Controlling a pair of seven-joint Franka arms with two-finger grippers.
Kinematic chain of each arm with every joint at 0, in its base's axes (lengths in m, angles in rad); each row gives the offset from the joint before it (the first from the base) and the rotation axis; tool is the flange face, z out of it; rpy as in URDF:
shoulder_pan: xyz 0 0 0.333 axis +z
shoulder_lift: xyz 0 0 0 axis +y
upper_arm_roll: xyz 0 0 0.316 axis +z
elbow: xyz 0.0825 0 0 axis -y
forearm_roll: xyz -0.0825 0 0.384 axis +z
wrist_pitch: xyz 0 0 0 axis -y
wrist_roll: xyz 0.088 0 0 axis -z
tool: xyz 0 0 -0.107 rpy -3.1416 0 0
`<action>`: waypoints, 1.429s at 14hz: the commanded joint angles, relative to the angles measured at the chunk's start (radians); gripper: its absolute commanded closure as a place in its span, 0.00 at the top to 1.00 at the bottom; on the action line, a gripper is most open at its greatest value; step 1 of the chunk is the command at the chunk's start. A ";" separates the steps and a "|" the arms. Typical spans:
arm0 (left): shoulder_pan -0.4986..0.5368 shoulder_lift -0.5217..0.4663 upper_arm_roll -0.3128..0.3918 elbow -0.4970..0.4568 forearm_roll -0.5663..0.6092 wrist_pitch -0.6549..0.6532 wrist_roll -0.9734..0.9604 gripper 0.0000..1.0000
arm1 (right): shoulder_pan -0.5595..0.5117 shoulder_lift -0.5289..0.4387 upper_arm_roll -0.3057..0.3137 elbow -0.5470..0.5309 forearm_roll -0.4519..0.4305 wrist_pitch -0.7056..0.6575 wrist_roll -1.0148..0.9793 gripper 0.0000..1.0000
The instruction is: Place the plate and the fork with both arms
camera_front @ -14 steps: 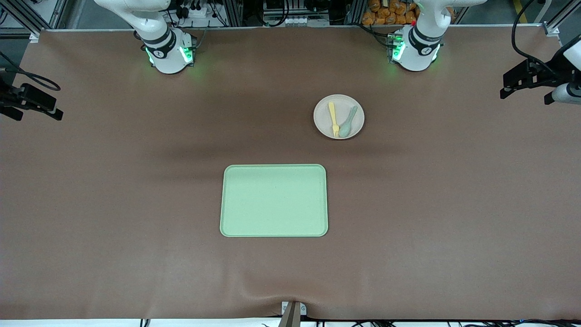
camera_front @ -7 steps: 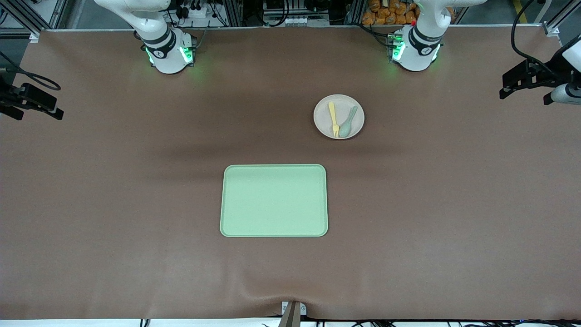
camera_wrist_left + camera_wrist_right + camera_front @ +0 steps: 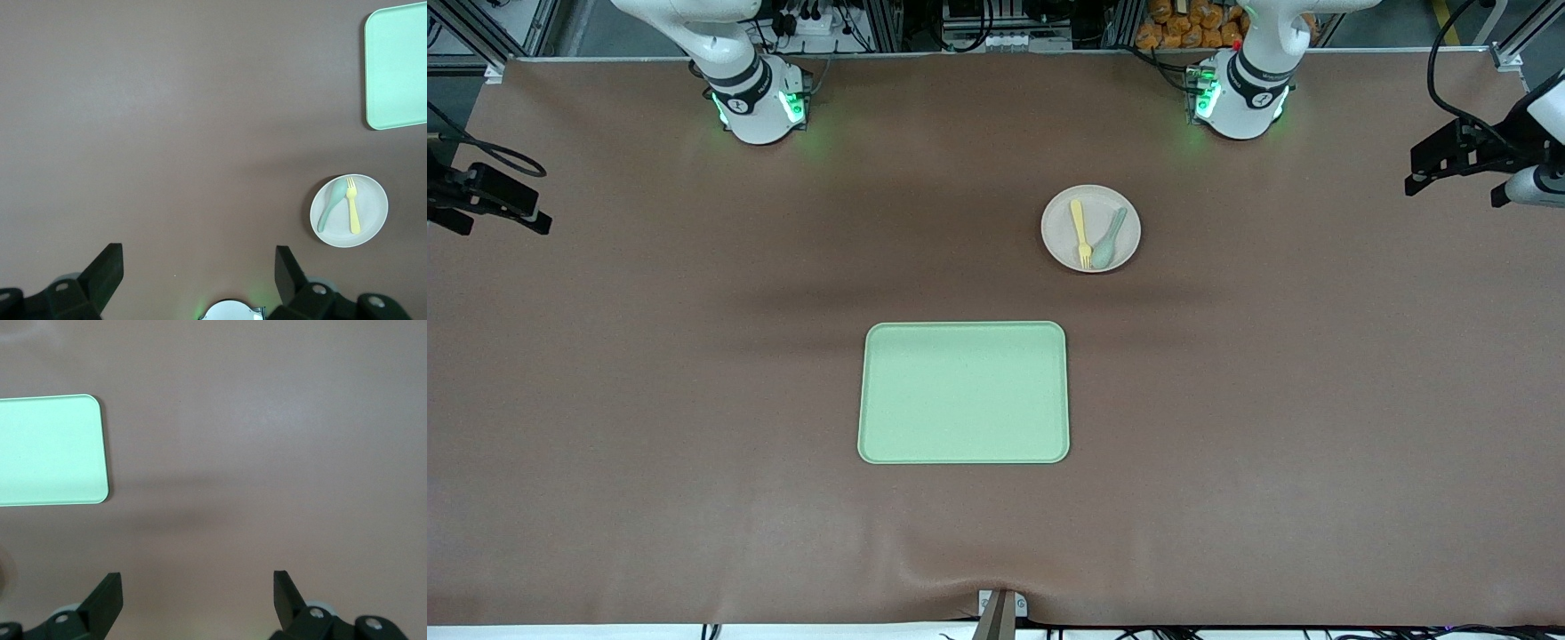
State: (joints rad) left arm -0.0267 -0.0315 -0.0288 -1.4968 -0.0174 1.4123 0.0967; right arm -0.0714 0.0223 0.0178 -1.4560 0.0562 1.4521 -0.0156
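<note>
Nothing on the table has shifted since the earlier frames. My left gripper (image 3: pixel 193 270) hangs high over the edge where my bases stand, fingers spread wide and holding nothing. My right gripper (image 3: pixel 193 590) hangs high too, equally wide and empty. The plate (image 3: pixel 1060 236) sits near my left base, carrying the fork (image 3: pixel 1080 233) beside 1 spoon (image 3: pixel 1108 242). The tray (image 3: pixel 964 392) lies nearer the front edge.

robot lab: aluminium frame (image 3: pixel 463 27), cables (image 3: pixel 1449 80).

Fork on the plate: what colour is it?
Pale yellow; the fork on the plate shows best in the left wrist view.
</note>
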 commanded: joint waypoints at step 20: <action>0.001 0.002 0.001 -0.003 -0.015 0.007 -0.011 1.00 | -0.021 -0.002 0.010 0.003 0.014 -0.015 -0.015 1.00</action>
State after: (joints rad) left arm -0.0267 -0.0250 -0.0291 -1.4971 -0.0174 1.4132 0.0967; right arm -0.0718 0.0223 0.0174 -1.4560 0.0564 1.4466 -0.0156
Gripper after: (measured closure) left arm 0.000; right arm 0.000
